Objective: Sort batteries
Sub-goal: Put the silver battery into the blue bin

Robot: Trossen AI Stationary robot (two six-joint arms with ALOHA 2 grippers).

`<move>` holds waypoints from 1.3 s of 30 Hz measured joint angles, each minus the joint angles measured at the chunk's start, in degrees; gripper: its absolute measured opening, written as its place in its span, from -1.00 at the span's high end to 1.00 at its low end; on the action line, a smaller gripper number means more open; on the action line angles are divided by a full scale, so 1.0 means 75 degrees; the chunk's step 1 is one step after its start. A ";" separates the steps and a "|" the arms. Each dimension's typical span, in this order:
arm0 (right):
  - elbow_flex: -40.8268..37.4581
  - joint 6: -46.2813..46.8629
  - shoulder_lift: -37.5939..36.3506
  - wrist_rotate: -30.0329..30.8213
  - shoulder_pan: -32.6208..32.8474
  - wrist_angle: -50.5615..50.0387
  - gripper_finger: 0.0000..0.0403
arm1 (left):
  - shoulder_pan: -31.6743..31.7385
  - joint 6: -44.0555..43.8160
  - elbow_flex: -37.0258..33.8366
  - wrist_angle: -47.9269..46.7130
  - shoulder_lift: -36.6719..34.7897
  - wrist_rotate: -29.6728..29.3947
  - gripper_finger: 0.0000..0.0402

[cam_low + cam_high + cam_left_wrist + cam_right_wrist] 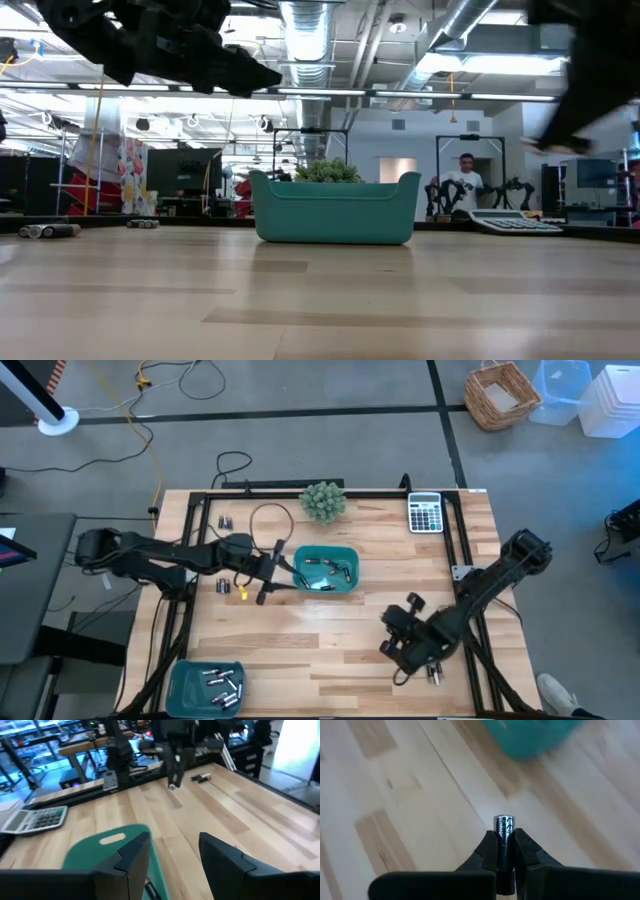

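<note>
Here we see a pale wooden surface (330, 630) with a teal tray (326, 569) near its middle holding a few batteries (318, 564), a second teal tray (205, 685) at the near left corner with more, a calculator (425, 513) and a small green plant (323, 501) at the far edge. Beyond it we see a workshop with ceiling ducts and a person (463, 182) standing far off. Our left gripper (268, 572) hangs above the surface just beside the middle tray, fingers apart and empty. Our right gripper (505, 851) is raised at the near right, clamped on a single battery (503, 831).
</note>
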 joint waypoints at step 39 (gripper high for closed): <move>0.0199 -0.7972 0.0265 -0.1285 -0.2993 0.6211 0.87 | -0.0960 0.0044 0.1129 0.1331 0.2114 -0.0885 0.17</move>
